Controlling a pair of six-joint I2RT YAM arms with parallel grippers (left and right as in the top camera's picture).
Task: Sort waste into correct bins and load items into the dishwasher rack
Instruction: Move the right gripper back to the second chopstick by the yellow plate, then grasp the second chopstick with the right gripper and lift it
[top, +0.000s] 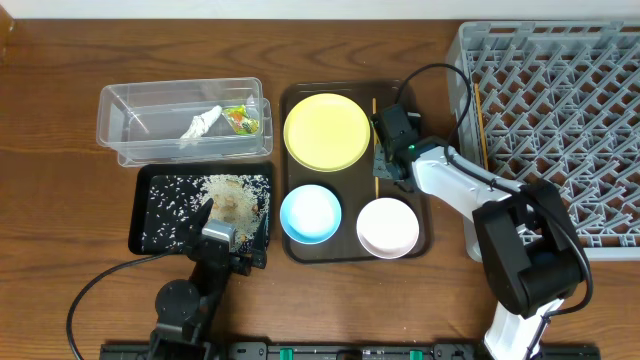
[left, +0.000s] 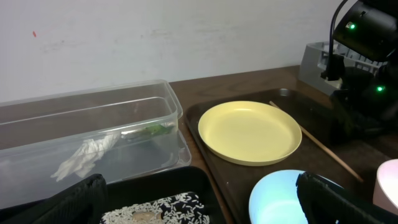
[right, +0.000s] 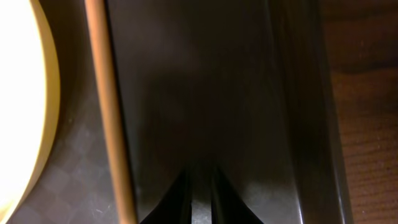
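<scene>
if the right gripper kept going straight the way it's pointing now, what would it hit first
Most likely the bare floor of the brown serving tray. The right gripper points down at it with jaws together, and the chopstick lies off to one side, beside the yellow plate. Depth is hard to judge.

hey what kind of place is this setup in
Likely a lab mock-up of a dish-clearing station: a wooden table against a plain wall, with a grey dishwasher rack, a yellow plate and a clear tub for waste.
</scene>
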